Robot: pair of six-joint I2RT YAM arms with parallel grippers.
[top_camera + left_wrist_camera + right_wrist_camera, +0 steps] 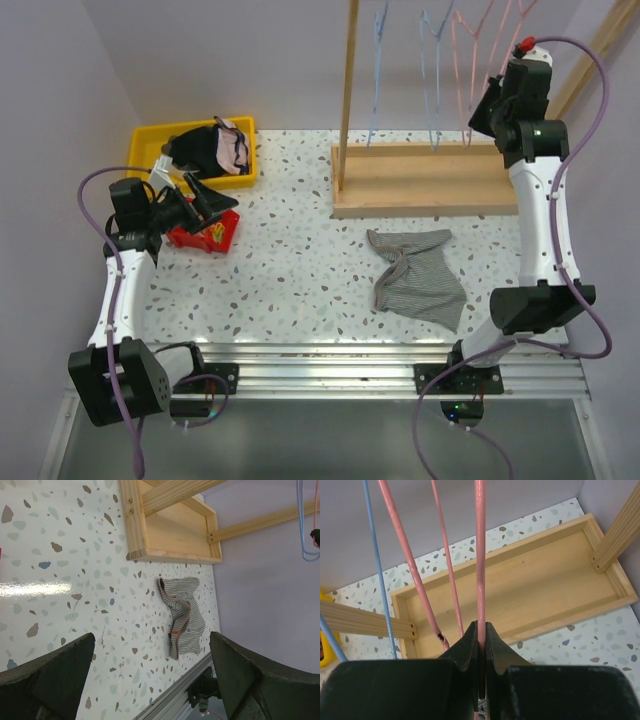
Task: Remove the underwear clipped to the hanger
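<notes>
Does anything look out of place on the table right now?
The grey striped briefs lie crumpled on the table in front of the wooden rack. That looks odd, since the pink pair sits in the yellow bin.

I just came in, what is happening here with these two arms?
The right gripper, raised at the wooden rack, has its jaws shut on a pink hanger. The grey striped briefs lie crumpled on the table in front of the rack, and the pale pink briefs rest on black clothing in the yellow bin. The left gripper hovers open near that bin, holding nothing.
</notes>
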